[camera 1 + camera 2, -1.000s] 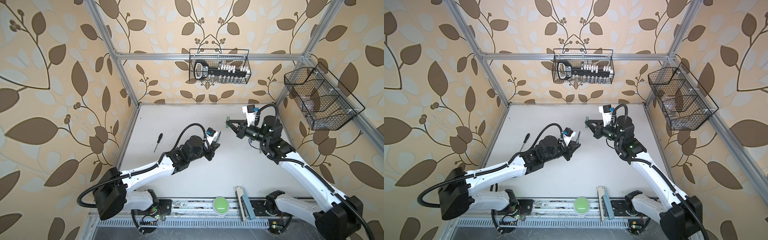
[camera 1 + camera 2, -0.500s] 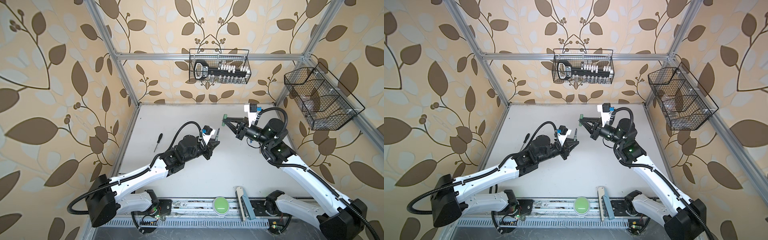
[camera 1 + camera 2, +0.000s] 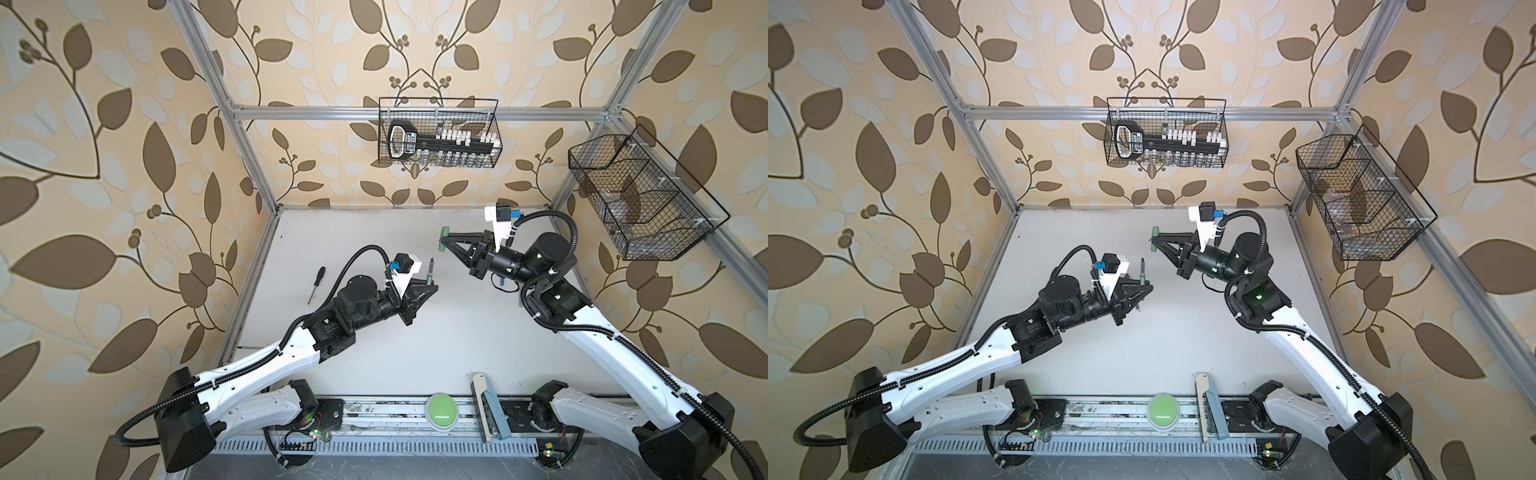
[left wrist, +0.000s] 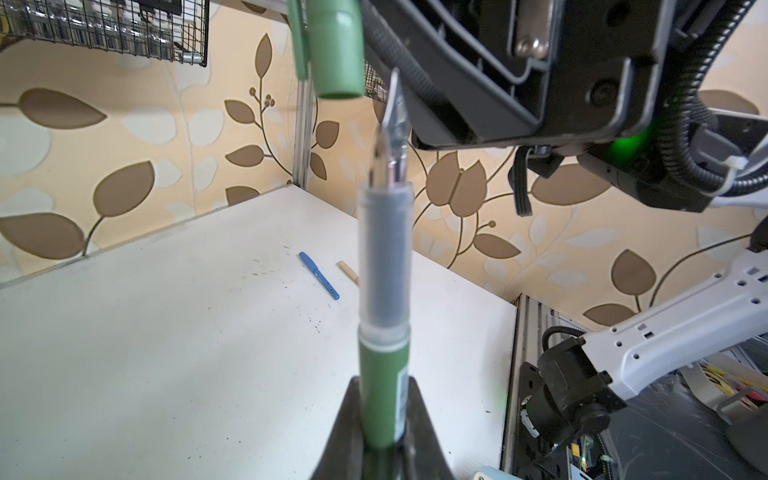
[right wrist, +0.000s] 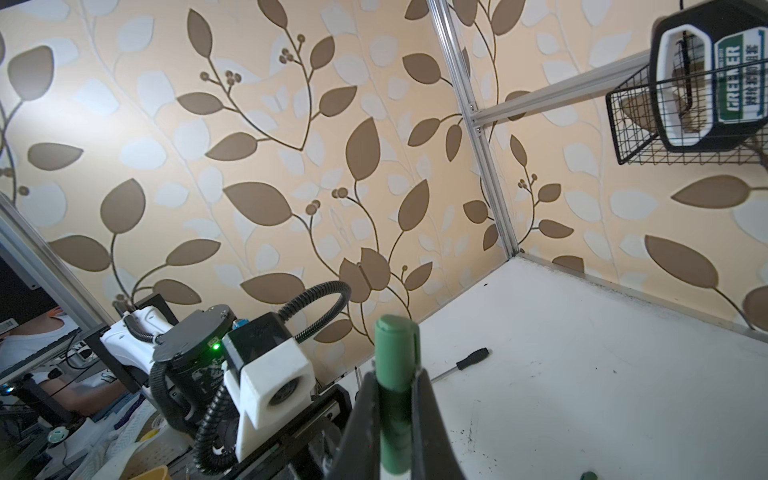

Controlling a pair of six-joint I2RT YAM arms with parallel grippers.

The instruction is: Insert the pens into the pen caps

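My left gripper point(image 3: 432, 286) point(image 4: 384, 436) is shut on a green pen point(image 3: 431, 270) point(image 4: 384, 332), held upright with its dark tip free. My right gripper point(image 3: 448, 242) point(image 5: 395, 399) is shut on a green pen cap point(image 3: 444, 240) point(image 5: 397, 365). In both top views the cap point(image 3: 1155, 240) hangs a short way behind and to the right of the pen point(image 3: 1143, 270), not touching it. In the left wrist view the cap point(image 4: 336, 50) has its open end facing the pen tip, offset to one side. A blue pen point(image 4: 319, 276) and a beige piece point(image 4: 348, 272) lie on the table beyond.
A black-handled screwdriver point(image 3: 316, 284) point(image 5: 461, 365) lies behind my left arm. Wire baskets hang on the back wall point(image 3: 438, 133) and the right wall point(image 3: 640, 199). A green button point(image 3: 441, 406) and a flat tool point(image 3: 488, 409) sit on the front rail.
The right gripper has carried the cap a little to the left, nearer the pen. The left arm's elbow has swung left while its gripper stayed near the same spot. Both grips unchanged.
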